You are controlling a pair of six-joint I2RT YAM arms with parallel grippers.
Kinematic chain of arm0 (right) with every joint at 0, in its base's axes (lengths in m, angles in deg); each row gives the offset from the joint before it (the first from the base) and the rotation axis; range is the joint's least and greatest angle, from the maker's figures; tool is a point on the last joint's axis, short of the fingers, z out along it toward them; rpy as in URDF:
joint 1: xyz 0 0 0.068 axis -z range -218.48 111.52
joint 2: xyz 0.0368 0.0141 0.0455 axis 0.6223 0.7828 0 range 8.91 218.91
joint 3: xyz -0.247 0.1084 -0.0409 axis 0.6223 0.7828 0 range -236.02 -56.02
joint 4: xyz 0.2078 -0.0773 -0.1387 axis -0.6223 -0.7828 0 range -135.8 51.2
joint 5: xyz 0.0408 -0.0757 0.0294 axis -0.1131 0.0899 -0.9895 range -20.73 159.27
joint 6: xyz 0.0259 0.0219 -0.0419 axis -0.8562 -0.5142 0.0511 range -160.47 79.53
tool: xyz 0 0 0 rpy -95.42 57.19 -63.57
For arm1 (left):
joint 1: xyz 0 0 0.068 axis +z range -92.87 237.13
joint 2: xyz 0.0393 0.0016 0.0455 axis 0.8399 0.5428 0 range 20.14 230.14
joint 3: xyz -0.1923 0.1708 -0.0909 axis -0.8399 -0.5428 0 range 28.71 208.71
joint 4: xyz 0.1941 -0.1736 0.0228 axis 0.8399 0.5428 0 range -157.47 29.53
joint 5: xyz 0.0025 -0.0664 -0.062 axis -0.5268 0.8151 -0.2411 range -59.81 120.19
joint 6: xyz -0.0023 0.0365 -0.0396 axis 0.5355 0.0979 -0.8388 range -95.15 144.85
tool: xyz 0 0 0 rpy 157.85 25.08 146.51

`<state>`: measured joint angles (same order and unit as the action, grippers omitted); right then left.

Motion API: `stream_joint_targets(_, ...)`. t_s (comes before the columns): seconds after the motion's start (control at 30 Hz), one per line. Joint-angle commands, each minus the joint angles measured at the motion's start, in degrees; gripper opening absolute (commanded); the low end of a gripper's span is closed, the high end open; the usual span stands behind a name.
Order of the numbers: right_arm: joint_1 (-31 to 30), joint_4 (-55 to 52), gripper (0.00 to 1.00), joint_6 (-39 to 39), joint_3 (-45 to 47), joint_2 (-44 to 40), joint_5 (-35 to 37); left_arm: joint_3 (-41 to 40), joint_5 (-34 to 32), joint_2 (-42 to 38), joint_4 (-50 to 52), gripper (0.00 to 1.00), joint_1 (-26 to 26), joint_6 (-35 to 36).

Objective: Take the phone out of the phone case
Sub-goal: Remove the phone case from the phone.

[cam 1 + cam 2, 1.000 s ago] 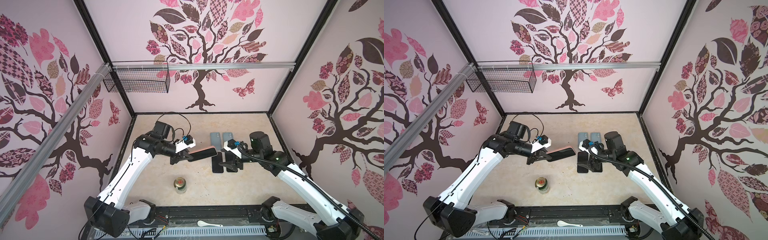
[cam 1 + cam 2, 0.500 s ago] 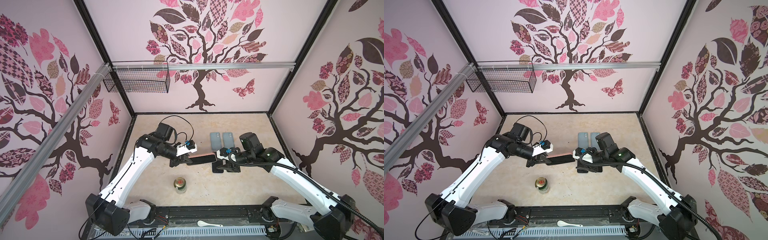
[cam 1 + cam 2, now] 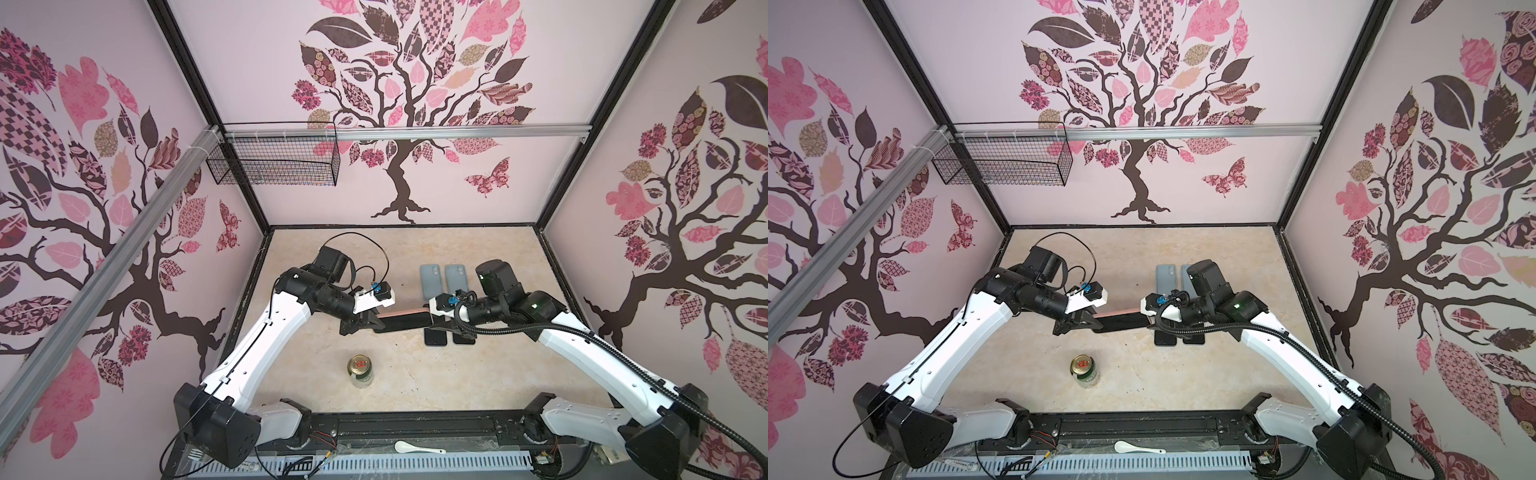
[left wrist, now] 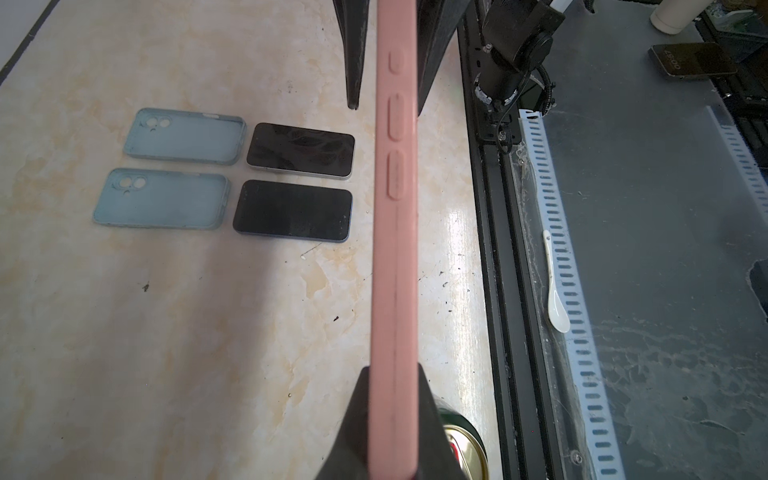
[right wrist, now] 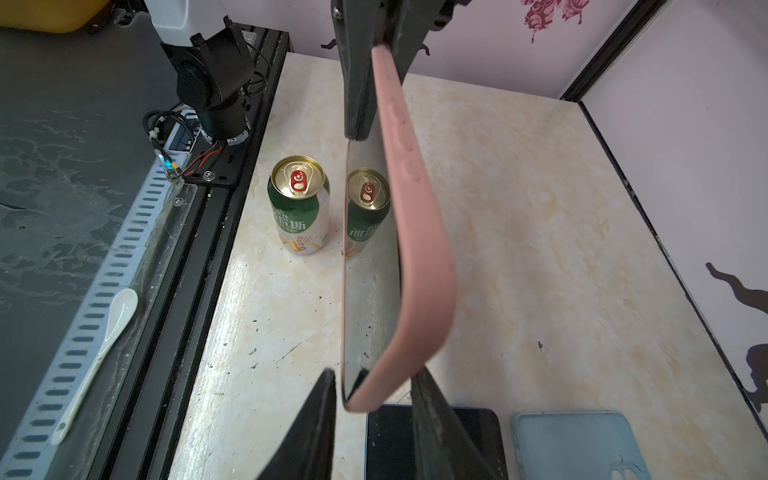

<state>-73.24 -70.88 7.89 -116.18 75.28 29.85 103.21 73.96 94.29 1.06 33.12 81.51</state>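
A phone with a dark screen sits in a pink phone case and hangs level above the table in both top views. My left gripper is shut on one end of it. My right gripper straddles the other end. One of its fingers touches the pink back. The other finger stands a small gap off the screen. At this end the pink case still sits closed around the phone.
A green drink can stands near the front. Two empty blue-grey cases and two bare phones lie under the right arm. A white spoon lies on the front rail. A wire basket hangs at back left.
My right gripper has swung left to the free end of the phone, and its jaws have narrowed around it. The left gripper has kept its hold and levelled the phone.
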Motion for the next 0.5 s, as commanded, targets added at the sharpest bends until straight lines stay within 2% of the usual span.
stream_joint_targets(0.0, -0.9, -3.5, 0.30, 1.9, -2.9, 1.4, -0.8, 2.9, 2.6, -0.3, -0.2, 0.00, -0.2, 0.7)
stream_joint_targets(0.1, -1.5, -5.4, 0.26, 2.7, -4.0, 2.2, -0.4, 3.0, 2.4, -0.3, -0.2, 0.00, -0.2, 0.7)
stream_joint_targets(0.47, -2.8, -10.5, 0.28, 4.8, -6.1, 3.9, 4.0, 3.1, 2.0, -0.3, -0.2, 0.00, -0.2, 0.6)
